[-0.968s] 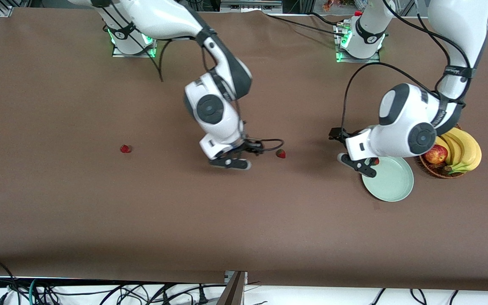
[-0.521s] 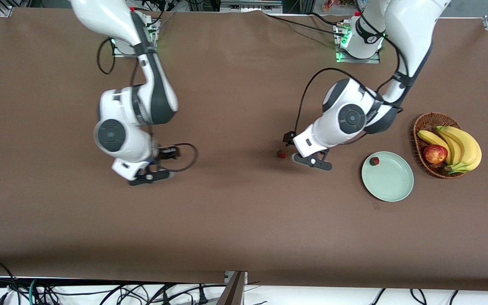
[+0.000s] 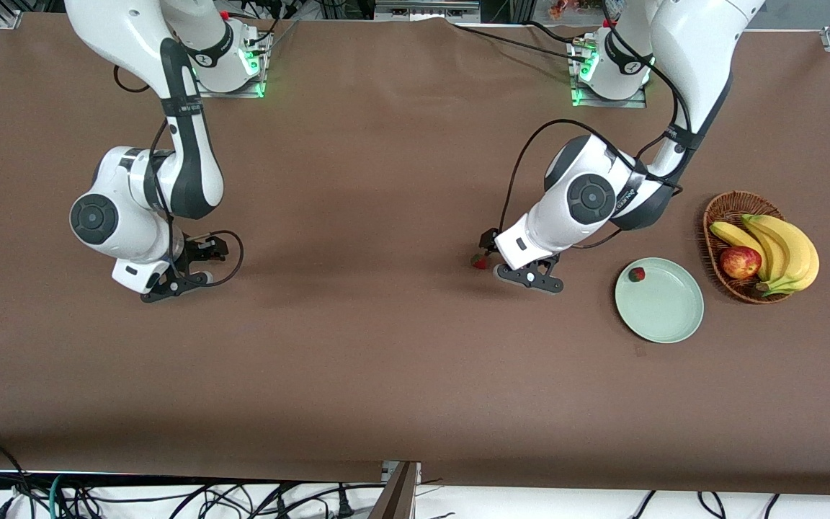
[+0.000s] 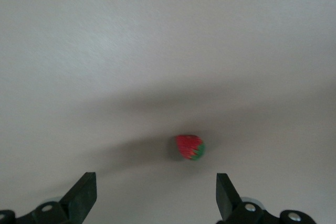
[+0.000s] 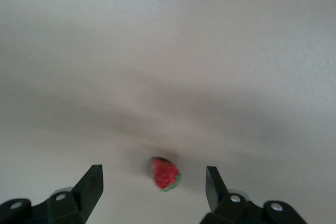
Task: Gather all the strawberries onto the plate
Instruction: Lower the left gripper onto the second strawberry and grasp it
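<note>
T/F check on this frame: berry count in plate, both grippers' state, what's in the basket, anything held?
1. One strawberry lies in the plate. True.
2. The left gripper holds a berry. False: it is open over a strawberry on the table.
3. The right gripper is shut. False: it is open over another strawberry.
4. The basket holds bananas and an apple. True.
5. All berries are plated. False: two remain on the table.
</note>
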`<state>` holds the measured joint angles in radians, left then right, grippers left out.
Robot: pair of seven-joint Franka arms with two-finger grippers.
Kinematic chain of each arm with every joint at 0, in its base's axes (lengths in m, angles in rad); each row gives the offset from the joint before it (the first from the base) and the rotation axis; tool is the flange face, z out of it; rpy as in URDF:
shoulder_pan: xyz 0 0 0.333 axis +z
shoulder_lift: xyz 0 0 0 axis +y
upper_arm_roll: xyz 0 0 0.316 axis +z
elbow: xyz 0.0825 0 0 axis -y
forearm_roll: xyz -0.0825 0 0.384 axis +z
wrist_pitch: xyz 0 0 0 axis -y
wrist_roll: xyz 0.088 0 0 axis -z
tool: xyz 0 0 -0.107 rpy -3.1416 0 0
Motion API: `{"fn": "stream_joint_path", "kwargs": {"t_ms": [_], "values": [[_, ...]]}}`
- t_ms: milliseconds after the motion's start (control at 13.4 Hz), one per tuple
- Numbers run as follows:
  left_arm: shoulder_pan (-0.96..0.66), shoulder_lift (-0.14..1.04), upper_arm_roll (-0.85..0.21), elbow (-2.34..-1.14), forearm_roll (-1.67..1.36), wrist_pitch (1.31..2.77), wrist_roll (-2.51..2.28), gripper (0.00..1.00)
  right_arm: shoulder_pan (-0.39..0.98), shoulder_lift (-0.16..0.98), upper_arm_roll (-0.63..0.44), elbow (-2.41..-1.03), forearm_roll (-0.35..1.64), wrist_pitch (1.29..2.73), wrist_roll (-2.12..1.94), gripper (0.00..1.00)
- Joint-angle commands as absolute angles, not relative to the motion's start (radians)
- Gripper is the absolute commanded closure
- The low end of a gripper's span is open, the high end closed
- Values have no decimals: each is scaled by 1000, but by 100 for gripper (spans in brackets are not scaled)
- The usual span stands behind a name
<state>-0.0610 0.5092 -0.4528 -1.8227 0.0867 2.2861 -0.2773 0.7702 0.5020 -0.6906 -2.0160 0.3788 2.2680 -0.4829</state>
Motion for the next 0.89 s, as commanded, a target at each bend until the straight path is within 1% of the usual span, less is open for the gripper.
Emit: {"fn": "stream_joint_path", "kwargs": {"t_ms": [0,298,521,595,819], "values": [[-86,512,-454,-1829,192,2292,-334,0,781,449,-687,-2150,417,2388,-546,13],[-94,509,-454,-1825,192,2289,-397,0,779,469,-683,-2175,459,2421,-560,14],[-83,479,-457,-1819,192,2231,-408,0,779,489,-678,-2181,491,2440,-568,24],[-80,477,-457,-1819,192,2223,-408,0,781,505,-675,-2181,511,2456,-572,25],[-77,477,-457,-1822,192,2221,-408,0,778,529,-664,-2187,599,2459,-676,30]]}}
